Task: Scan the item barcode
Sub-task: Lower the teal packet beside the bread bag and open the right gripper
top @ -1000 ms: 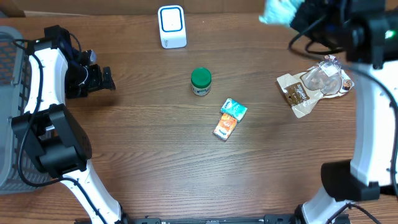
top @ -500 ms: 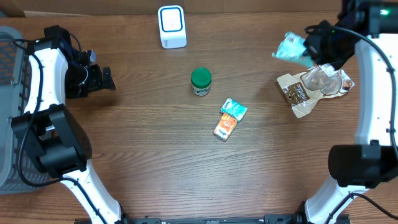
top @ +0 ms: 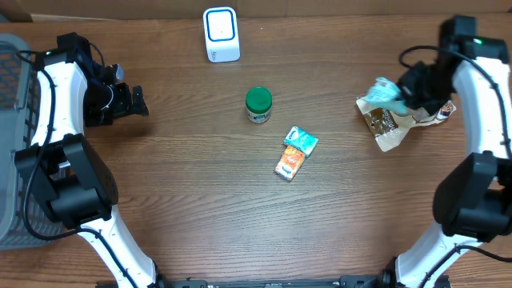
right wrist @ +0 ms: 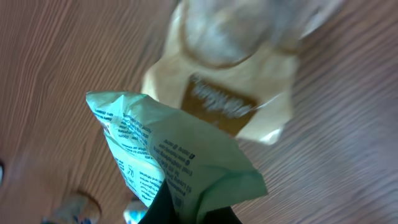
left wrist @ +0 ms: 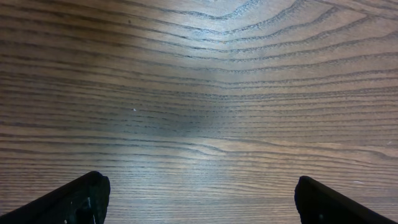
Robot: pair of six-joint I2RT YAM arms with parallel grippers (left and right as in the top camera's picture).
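A pale green printed packet (top: 385,90) hangs above the table at the right, with my right gripper (top: 402,90) shut on it. In the right wrist view the packet (right wrist: 163,151) fills the lower middle and its crumpled edge is pinched between the dark fingers (right wrist: 163,208). A white scanner (top: 222,34) stands at the back centre. At the far left my left gripper (top: 138,102) is open, and the left wrist view shows only bare wood between its fingertips (left wrist: 78,200).
A beige pouch with a clear dome (top: 398,118) lies just beneath the held packet. A green-lidded jar (top: 258,104), a teal packet (top: 301,140) and an orange packet (top: 290,163) sit mid-table. A grey basket (top: 12,144) stands at the left edge.
My right arm has carried the green packet from the back right corner toward the front, down over the beige pouch. The left arm has not moved.
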